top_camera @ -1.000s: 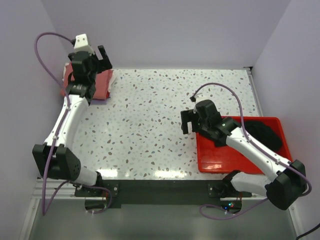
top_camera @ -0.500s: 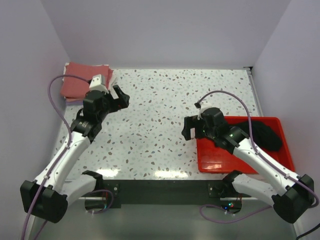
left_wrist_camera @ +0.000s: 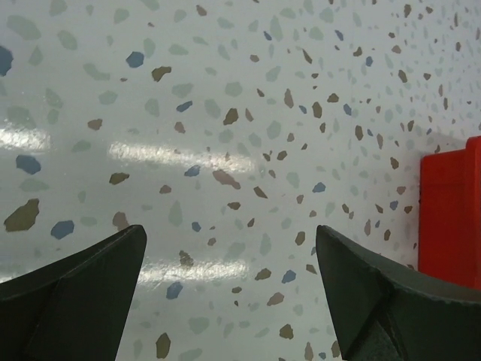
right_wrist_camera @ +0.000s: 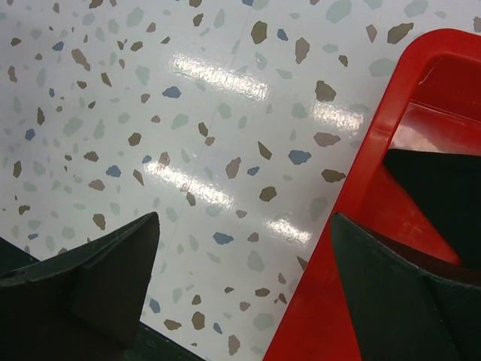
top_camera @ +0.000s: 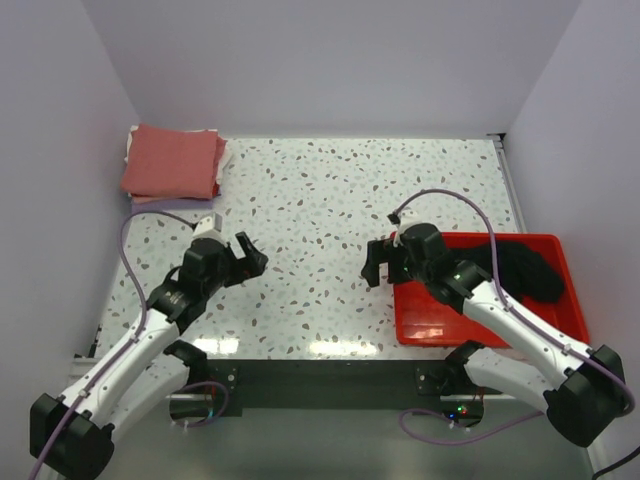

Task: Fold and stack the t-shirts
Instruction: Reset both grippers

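Note:
A folded dusty-red t-shirt [top_camera: 172, 160] lies on top of a small stack at the table's far left corner. A black t-shirt [top_camera: 520, 268] sits crumpled in the red bin [top_camera: 437, 324] at the right. My left gripper [top_camera: 243, 259] hangs open over bare table left of centre, far from the stack, with nothing between its fingers [left_wrist_camera: 90, 289]. My right gripper [top_camera: 379, 261] is open too, just off the bin's left rim [right_wrist_camera: 353, 248]; a bit of the black t-shirt [right_wrist_camera: 436, 188] shows inside the bin.
The speckled table [top_camera: 330, 210] stretches between the stack and the bin. Lilac walls close it at the back and both sides. A grey rail runs along the right edge [top_camera: 508, 180]. The arm bases stand at the near edge.
My left arm has pulled back from the stack at the far left corner toward the near middle of the table. My right gripper shifted slightly nearer. Both stayed open.

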`<state>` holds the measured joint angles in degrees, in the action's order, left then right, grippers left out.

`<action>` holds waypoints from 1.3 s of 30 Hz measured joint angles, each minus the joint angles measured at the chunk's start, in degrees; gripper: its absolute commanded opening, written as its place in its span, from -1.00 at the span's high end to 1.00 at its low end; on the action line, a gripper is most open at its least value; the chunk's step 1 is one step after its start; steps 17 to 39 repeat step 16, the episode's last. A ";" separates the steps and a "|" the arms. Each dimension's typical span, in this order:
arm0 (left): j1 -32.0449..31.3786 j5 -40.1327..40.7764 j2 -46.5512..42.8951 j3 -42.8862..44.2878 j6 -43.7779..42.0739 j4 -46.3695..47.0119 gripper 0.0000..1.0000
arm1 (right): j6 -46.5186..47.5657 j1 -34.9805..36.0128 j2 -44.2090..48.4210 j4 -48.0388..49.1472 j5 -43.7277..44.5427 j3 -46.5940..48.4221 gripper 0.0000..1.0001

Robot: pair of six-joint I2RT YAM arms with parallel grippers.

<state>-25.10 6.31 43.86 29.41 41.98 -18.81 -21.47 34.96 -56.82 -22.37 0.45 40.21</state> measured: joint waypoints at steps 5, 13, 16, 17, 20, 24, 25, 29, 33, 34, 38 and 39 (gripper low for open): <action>-0.11 5.11 -3.04 -1.33 2.67 -6.38 -1.00 | -1.90 0.00 0.00 3.61 -1.55 -3.19 -0.98; -0.15 8.28 -5.97 -2.32 4.15 -8.59 -1.00 | -3.80 0.00 0.02 7.67 -3.45 -6.12 -0.98; -0.15 9.16 -5.18 -2.32 4.44 -9.11 -1.00 | -4.42 0.00 0.26 9.40 -4.55 -7.41 -0.98; -0.15 9.16 -5.18 -2.32 4.44 -9.11 -1.00 | -4.42 0.00 0.26 9.40 -4.55 -7.41 -0.98; -0.15 9.16 -5.18 -2.32 4.44 -9.11 -1.00 | -4.42 0.00 0.26 9.40 -4.55 -7.41 -0.98; -0.15 9.16 -5.18 -2.32 4.44 -9.11 -1.00 | -4.42 0.00 0.26 9.40 -4.55 -7.41 -0.98; -0.15 9.16 -5.18 -2.32 4.44 -9.11 -1.00 | -4.42 0.00 0.26 9.40 -4.55 -7.41 -0.98; -0.15 9.16 -5.18 -2.32 4.44 -9.11 -1.00 | -4.42 0.00 0.26 9.40 -4.55 -7.41 -0.98; -0.15 9.16 -5.18 -2.32 4.44 -9.11 -1.00 | -4.42 0.00 0.26 9.40 -4.55 -7.41 -0.98; -0.15 9.16 -5.18 -2.32 4.44 -9.11 -1.00 | -4.42 0.00 0.26 9.40 -4.55 -7.41 -0.98; -0.15 9.16 -5.18 -2.32 4.44 -9.11 -1.00 | -4.42 0.00 0.26 9.40 -4.55 -7.41 -0.98; -0.15 9.16 -5.18 -2.32 4.44 -9.11 -1.00 | -4.42 0.00 0.26 9.40 -4.55 -7.41 -0.98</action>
